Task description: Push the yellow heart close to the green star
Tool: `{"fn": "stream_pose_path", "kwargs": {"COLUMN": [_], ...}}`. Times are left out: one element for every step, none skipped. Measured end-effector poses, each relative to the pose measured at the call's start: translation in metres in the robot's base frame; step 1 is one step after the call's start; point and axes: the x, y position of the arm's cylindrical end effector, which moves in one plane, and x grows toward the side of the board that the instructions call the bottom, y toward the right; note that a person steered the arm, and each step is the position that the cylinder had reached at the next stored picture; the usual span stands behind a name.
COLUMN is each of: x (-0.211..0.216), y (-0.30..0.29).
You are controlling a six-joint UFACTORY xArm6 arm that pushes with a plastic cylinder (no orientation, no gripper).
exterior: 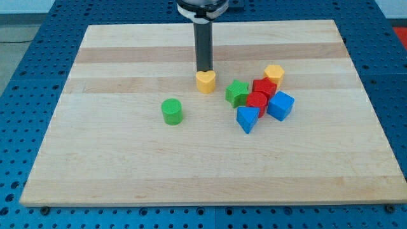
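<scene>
The yellow heart point(205, 81) lies on the wooden board a little above the middle. The green star point(237, 93) lies just to its right and slightly lower, with a narrow gap between them. My tip point(203, 69) stands right behind the heart, at its top edge, touching or nearly touching it. The rod rises straight up from there to the view's top.
A cluster sits right of the star: two red blocks point(260, 94), a yellow hexagon point(274, 74), a blue cube point(280, 105) and a blue triangular block point(247, 118). A green cylinder point(172, 111) stands alone to the left. The board point(127, 165) has blue pegboard around it.
</scene>
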Motion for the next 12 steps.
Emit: {"fn": "stream_pose_path", "kwargs": {"x": [0.001,0.001,0.002,0.014,0.022,0.022,0.022,0.022,0.022,0.022,0.022,0.029], "y": [-0.001,-0.032,-0.048,-0.048,-0.047,-0.036,-0.020,-0.006,0.001,0.002,-0.006,-0.054]}}
